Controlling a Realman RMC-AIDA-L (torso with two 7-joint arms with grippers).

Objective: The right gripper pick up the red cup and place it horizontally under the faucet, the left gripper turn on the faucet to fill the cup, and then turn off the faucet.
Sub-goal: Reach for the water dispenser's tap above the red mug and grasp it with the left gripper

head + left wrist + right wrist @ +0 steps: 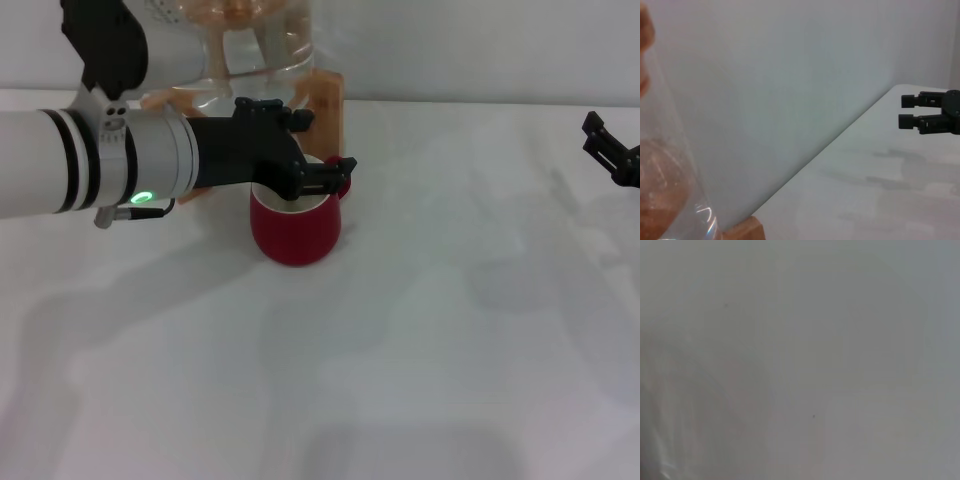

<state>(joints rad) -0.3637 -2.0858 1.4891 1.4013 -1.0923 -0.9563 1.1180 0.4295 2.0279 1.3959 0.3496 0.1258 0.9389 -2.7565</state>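
Cup (pixel 295 232), red and glossy, upright on the white table (pixel 430 340), just in front of a clear glass jar (pixel 235 45) on a wooden stand (pixel 325 100). Off-white inside of the cup partly visible below its rim. Left gripper (pixel 312 165), black, on the silver-and-white arm with a green wrist light, reaching in from the left, directly over the cup's mouth and close against the stand. Faucet hidden behind that gripper, not visible. Left jaws: wide apart, not clamped on anything, though the black parts overlap against the rim of the cup.

Right gripper (pixel 612 152) (pixel 907 111) far off at the right edge of the table, well apart from cup and jar, holding nothing. Seen from the left wrist camera: two black fingertips with a gap between them, jaws wide apart. Same camera: curved glass wall of the jar close by, a corner of the wooden stand, and a plain pale wall behind the table.

Right wrist camera: only a blank greyish surface, nothing distinguishable.
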